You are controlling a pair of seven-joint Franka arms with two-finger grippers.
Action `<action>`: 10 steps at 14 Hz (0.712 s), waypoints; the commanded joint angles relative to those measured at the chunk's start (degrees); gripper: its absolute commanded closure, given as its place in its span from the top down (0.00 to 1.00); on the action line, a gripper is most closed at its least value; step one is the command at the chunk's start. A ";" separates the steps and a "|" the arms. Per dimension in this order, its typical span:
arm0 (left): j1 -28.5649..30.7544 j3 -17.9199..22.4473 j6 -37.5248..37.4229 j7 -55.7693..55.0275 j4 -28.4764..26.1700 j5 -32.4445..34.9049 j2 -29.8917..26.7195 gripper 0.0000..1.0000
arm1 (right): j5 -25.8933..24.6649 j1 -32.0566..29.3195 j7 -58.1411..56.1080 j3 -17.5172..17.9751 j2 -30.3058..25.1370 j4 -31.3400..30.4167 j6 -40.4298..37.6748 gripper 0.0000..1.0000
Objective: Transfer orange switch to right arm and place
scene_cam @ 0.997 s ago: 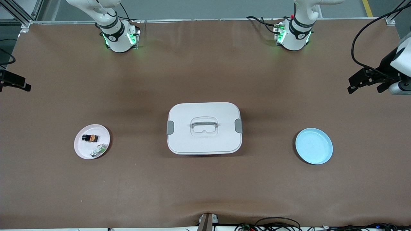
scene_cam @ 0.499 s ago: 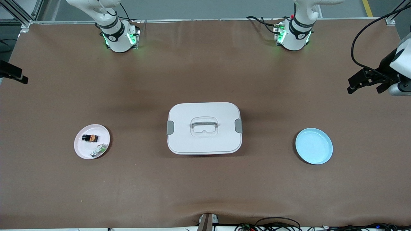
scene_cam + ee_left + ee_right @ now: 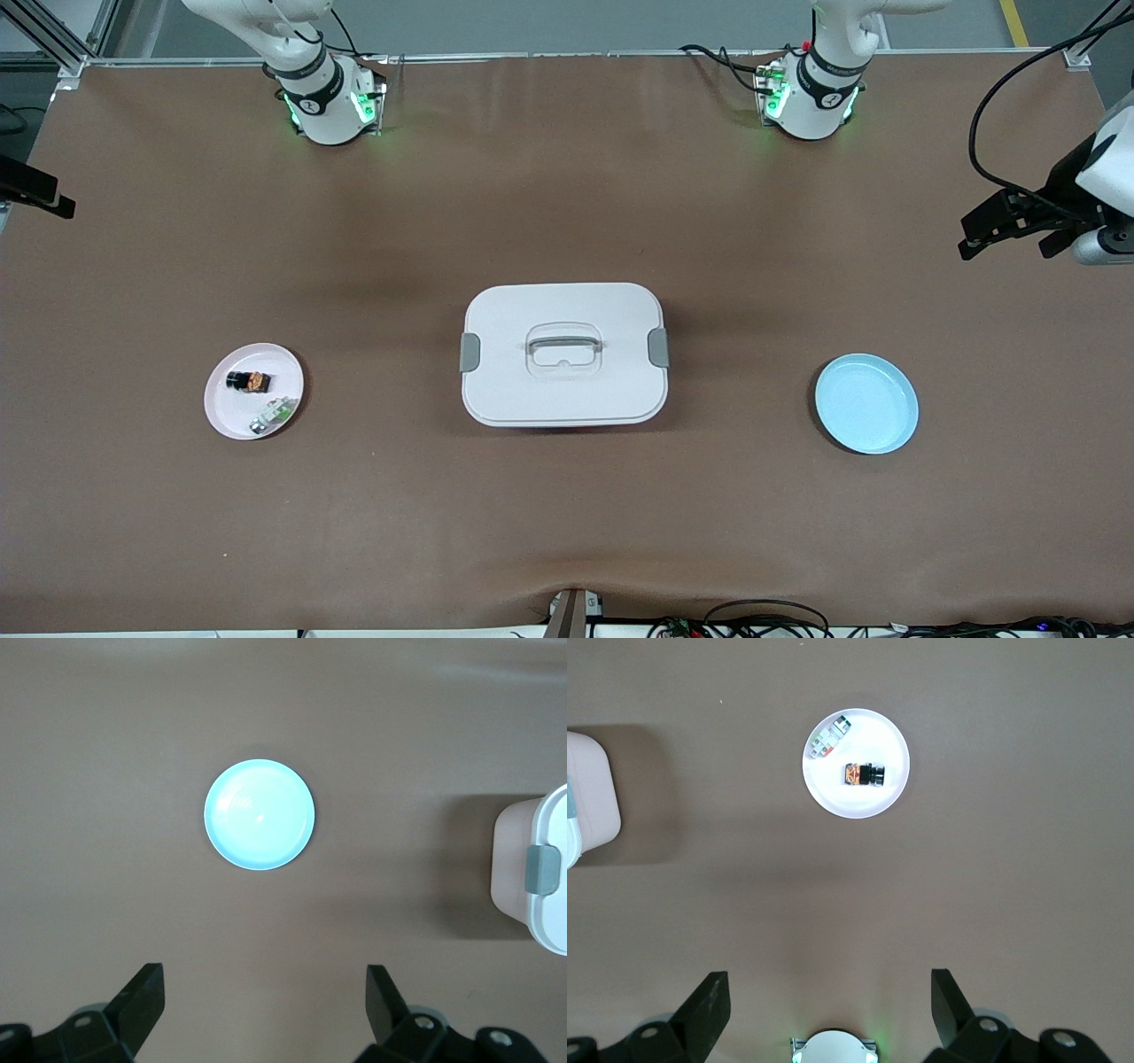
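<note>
The orange switch (image 3: 249, 381) (image 3: 864, 774), a tiny black block with an orange middle, lies on a small pale pink plate (image 3: 232, 416) (image 3: 833, 797) toward the right arm's end of the table. A green-and-silver part (image 3: 273, 414) lies beside it on the same plate. My right gripper (image 3: 828, 988) hangs open and empty high above the table at that end, only partly inside the front view at its edge. My left gripper (image 3: 1010, 244) (image 3: 263, 988) is open and empty too, high over the left arm's end.
A white lidded box (image 3: 563, 353) with grey side latches and a handle stands mid-table. A light blue plate (image 3: 866, 403) (image 3: 260, 814) with nothing on it sits toward the left arm's end. Cables lie along the table edge nearest the front camera.
The right gripper has drifted toward the robots' bases along the table's end. The left gripper has barely shifted. The switch and plates have not moved.
</note>
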 commanded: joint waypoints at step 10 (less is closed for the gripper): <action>0.43 -0.15 0.18 0.79 0.95 -0.08 0.59 1.00 | -0.88 -1.06 -0.03 0.43 -4.33 -5.59 4.17 1.00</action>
